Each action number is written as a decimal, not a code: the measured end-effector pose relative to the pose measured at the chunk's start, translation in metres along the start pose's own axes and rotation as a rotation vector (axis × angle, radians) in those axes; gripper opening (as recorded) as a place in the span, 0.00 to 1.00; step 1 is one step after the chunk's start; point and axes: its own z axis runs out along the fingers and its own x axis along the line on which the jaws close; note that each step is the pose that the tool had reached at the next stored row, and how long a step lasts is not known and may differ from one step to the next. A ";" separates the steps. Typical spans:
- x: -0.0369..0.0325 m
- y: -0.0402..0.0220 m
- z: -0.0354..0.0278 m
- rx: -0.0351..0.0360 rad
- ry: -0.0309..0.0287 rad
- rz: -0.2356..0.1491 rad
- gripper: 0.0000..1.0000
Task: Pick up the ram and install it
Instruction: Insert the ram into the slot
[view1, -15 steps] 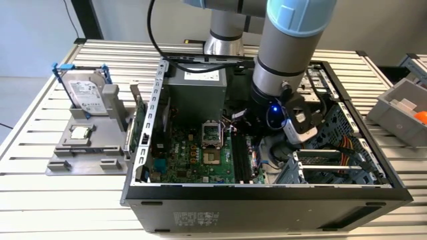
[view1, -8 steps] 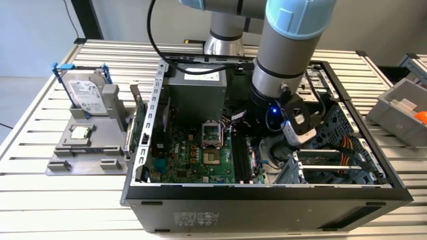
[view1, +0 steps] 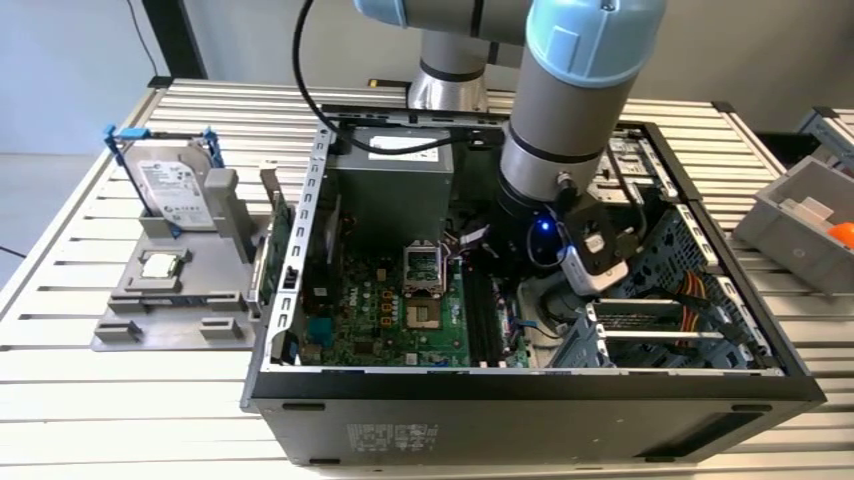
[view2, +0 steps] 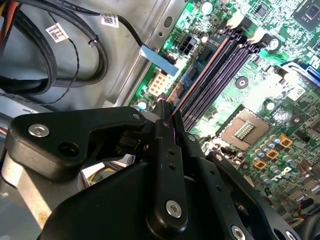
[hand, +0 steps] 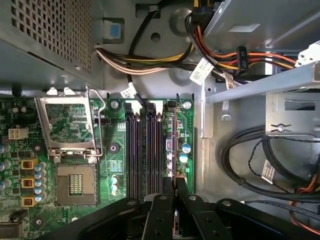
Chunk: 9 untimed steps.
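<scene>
Pincer (hand: 174, 192) grips the ram (hand: 174, 150) edge-on, we see. It stands over the rightmost motherboard slot (hand: 158, 145).

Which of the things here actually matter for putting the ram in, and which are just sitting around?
For the job: the ram, held edge-on in the gripper; the black memory slots on the motherboard.
Lying about: the hard drive; the processor chip; the processor socket; the cables; the grey bin.
</scene>
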 end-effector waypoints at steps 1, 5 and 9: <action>0.0002 0.0000 0.0004 0.0005 -0.0001 0.000 0.00; 0.0012 -0.0002 0.0009 0.0026 -0.0001 -0.001 0.00; 0.0015 -0.0002 0.0017 0.0072 -0.0003 -0.001 0.00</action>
